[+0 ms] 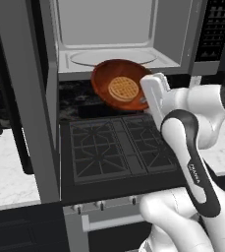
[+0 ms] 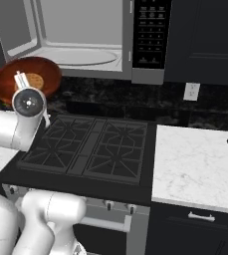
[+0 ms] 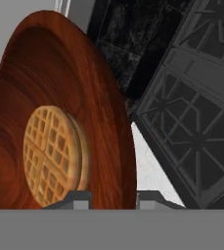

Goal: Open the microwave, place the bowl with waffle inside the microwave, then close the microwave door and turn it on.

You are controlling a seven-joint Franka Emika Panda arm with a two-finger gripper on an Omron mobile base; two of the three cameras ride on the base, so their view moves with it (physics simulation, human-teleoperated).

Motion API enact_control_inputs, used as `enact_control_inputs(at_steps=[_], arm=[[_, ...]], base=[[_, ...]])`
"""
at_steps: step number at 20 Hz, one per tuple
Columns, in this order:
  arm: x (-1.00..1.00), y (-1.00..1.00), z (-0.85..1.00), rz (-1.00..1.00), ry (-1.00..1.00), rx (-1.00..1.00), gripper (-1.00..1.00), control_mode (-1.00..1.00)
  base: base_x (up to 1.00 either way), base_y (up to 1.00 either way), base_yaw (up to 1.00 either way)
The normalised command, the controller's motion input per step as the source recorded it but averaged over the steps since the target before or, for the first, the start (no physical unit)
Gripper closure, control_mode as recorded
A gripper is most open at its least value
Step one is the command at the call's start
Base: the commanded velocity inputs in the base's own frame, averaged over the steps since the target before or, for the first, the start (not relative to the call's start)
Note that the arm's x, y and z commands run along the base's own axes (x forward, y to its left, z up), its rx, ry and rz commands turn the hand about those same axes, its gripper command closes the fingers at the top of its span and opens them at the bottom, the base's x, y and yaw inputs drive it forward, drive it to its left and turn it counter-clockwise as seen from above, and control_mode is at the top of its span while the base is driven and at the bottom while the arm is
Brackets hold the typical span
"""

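Above the stove (image 1: 116,147), your gripper (image 3: 113,197) grips the bowl (image 1: 104,81) rim; bowl tilted, opening facing you, just below the open microwave (image 1: 109,34), waffle (image 1: 123,88) inside.

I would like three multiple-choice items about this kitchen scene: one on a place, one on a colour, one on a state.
1. Where is the bowl?
A. on the turntable
B. held in the air before the microwave opening
C. on the marble counter

2. What colour is the bowl?
A. reddish-brown
B. white
C. blue

3. The microwave door is:
A. shut
B. removed
C. swung open

Answers:
1 B, the pincer grips its rim above the stove.
2 A, glossy wood tone under the waffle.
3 C, the pale interior is exposed.
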Motion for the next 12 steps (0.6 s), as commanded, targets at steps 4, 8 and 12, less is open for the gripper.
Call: enact_control_inputs(at_steps=[4,8,12], arm=[[0.43,-0.04,0.84,-0.1,0.0,0.0,1.0,-1.0],[0.82,0.0,0.75,-0.17,0.02,0.0,1.0,-1.0],[0.61,0.0,0.66,-0.16,0.04,0.0,1.0,-1.0]], base=[[0.0,0.0,0.0],[0.0,0.0,0.0],[0.0,0.0,0.0]])
